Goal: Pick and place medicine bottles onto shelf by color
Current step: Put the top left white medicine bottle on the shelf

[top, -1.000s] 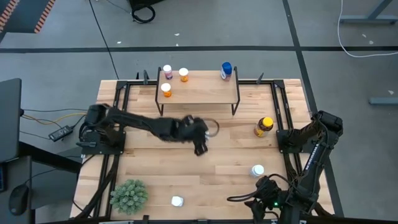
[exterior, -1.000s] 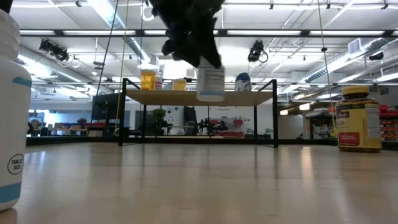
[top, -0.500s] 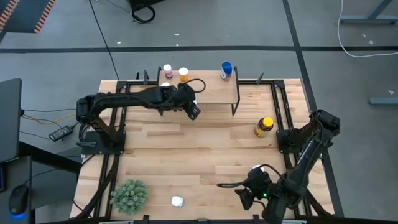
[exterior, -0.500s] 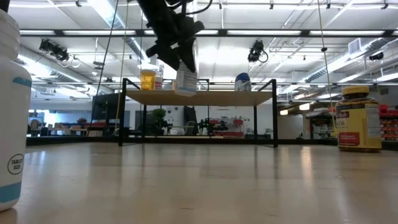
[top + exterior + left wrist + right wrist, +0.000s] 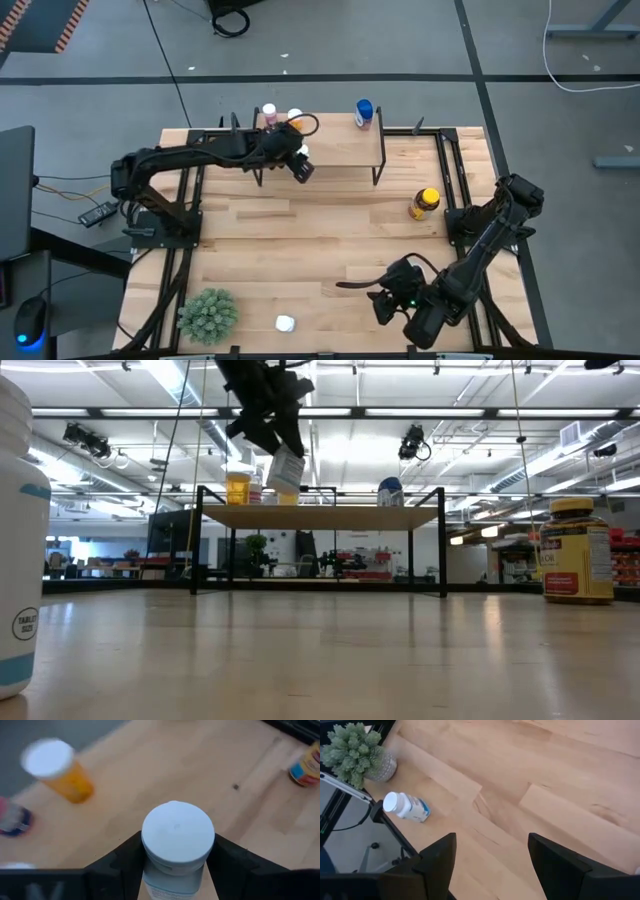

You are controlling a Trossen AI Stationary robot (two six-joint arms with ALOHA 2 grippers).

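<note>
While my left gripper [image 5: 176, 865] clamped the white-capped white medicine bottle [image 5: 177, 842], it risked toppling the orange white-capped bottle [image 5: 58, 770] just beside it on the light-wood shelf [image 5: 150, 775]; my right gripper [image 5: 490, 865] waited open.

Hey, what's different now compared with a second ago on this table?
The left tool carried the white bottle from mid-table up over the shelf, beside the orange bottle; it keeps its grip. The right tool, open, swung left along the near edge, away from where a white bottle stood. The amber bottle, blue bottle and plant stayed put.

Blurred orange bottle [image 5: 59, 770]; cut-off pinkish bottle [image 5: 12, 816]
</note>
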